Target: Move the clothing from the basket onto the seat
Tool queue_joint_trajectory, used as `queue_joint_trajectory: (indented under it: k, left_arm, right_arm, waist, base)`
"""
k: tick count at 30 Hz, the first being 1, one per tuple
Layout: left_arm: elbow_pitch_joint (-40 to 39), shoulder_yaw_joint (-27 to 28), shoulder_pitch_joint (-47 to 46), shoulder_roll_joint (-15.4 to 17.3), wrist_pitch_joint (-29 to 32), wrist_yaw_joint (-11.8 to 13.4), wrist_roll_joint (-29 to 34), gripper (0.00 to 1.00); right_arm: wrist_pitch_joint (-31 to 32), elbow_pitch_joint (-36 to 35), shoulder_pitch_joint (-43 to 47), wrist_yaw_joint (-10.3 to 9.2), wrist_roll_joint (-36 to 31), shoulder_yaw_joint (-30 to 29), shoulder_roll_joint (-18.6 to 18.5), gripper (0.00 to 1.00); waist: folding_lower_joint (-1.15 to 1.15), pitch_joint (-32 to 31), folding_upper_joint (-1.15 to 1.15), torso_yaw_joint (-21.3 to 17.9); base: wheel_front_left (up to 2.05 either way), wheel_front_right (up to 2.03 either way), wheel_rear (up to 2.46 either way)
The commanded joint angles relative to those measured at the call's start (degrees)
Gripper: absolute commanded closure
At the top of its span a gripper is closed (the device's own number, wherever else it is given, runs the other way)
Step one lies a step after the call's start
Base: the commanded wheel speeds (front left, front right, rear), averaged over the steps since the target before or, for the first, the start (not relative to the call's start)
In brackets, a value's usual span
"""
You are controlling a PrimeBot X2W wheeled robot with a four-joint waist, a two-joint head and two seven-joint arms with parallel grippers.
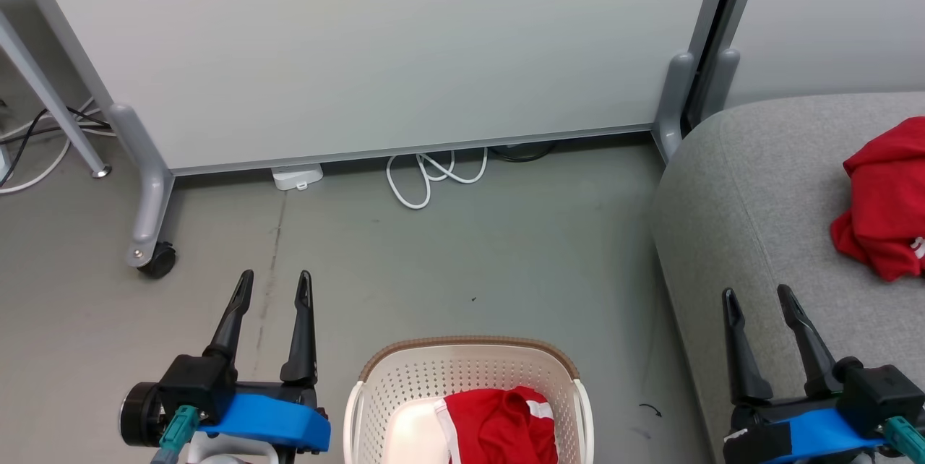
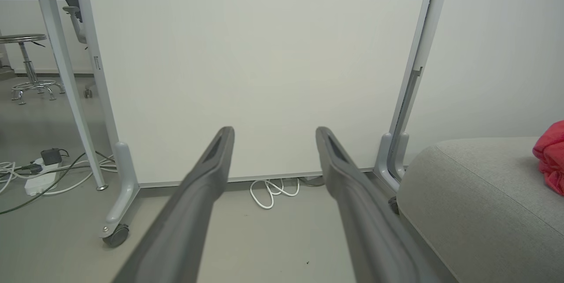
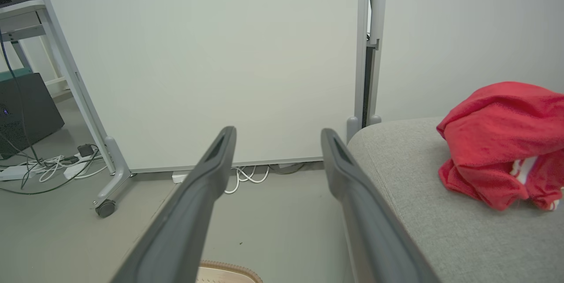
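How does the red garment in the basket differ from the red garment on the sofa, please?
The garment in the basket lies sunk inside the basket, while the garment on the sofa sits heaped on top of the grey sofa. The basket one shows clear white stripes. The sofa one looks almost all red, with a little white at its lower edge. Both are bright red, soft and crumpled.

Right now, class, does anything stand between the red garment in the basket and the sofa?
Nothing visible does. The red garment lies uncovered in the basket, and only floor separates it from the sofa. Just the basket's own wall needs clearing.
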Motion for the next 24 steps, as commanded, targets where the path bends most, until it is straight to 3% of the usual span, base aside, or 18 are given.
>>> queue_joint_trajectory:
  k: [1,12,24]
  left_arm:
    - [0.2,0.2,-0.6,-0.1,-0.2,-0.2,0.3,0.0]
    - [2.9,-2.1,-2.3,-0.2,-0.2,-0.6,1.0,0.0]
    - [16.4,-17.3,-13.6,1.3,-0.2,-0.6,-1.3,0.0]
  right_arm:
    - [0.0,0.2,-0.4,0.02,0.2,0.1,0.1,0.0]
    - [0.0,0.1,-1.1,0.02,0.2,0.2,0.1,0.0]
    - [0.0,-1.8,-6.5,0.02,-1.4,0.5,0.1,0.0]
  waist:
    - [0.0,-0.1,0.0,-0.1]
    - [0.0,-0.1,0.0,-0.6]
    - [0.0,3.8,0.0,-3.2]
  base:
    - [0.0,0.0,0.0]
    - [0.0,0.0,0.0]
    - [0.0,0.0,0.0]
